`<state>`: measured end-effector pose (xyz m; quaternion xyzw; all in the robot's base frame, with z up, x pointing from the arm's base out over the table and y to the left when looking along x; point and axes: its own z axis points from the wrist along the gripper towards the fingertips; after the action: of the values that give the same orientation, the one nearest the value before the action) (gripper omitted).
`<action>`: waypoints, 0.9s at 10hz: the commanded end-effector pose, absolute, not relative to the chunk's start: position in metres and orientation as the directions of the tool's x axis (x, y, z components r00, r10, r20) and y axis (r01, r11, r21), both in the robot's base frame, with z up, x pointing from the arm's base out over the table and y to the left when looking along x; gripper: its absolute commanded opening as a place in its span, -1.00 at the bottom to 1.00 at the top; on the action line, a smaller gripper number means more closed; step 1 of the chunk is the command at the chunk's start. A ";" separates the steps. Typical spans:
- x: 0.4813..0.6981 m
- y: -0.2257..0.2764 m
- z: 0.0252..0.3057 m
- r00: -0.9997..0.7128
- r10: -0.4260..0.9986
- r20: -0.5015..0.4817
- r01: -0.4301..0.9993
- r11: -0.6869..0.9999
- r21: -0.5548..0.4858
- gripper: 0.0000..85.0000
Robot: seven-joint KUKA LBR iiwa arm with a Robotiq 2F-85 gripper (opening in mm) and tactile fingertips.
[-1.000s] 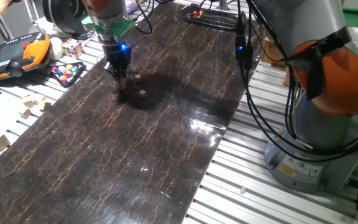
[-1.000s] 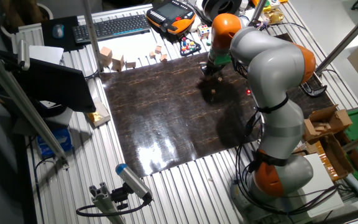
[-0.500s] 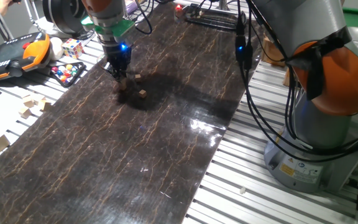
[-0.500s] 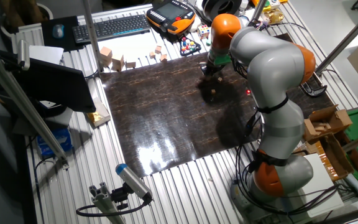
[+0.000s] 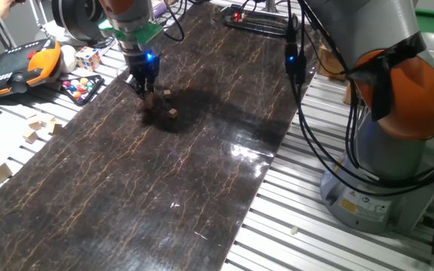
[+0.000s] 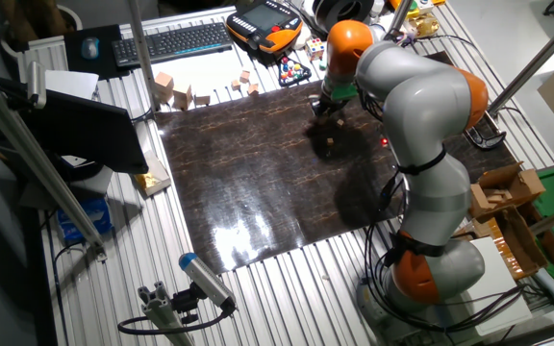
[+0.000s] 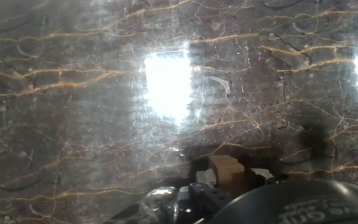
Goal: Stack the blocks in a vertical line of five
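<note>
My gripper (image 5: 148,93) points down at the dark marble-patterned board (image 5: 202,150), near its far left edge. In the hand view a tiny tan wooden cube (image 7: 227,169) sits between the fingertips, and the gripper is opening. In this fixed view it is letting go of the cube (image 5: 149,98) close to the board. Whether more cubes lie under it I cannot tell. Two other tiny cubes lie loose on the board: one (image 5: 166,93) just right of the gripper and one (image 5: 172,114) a little nearer. In the other fixed view the gripper (image 6: 322,109) is above a loose cube (image 6: 329,145).
Off the board's left edge lie a multicoloured puzzle cube (image 5: 88,57), a tray of coloured balls (image 5: 81,87), an orange teach pendant (image 5: 21,66) and larger pale wooden blocks (image 5: 40,128). The arm's base (image 5: 383,165) and cables (image 5: 307,113) stand to the right.
</note>
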<state>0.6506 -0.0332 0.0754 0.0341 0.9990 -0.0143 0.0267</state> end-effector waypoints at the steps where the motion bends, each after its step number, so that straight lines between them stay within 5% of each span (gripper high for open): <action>1: 0.649 -0.033 0.077 -0.996 0.074 -0.055 0.076 0.997 -0.028 -0.11; 5: 0.629 -0.029 0.095 -0.994 0.101 -0.046 0.104 0.993 -0.048 -0.14; 9: 0.602 -0.028 0.083 -0.994 0.100 -0.051 0.102 0.994 -0.039 -0.17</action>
<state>0.6024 -0.0278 0.0833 0.0508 0.9982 -0.0211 0.0241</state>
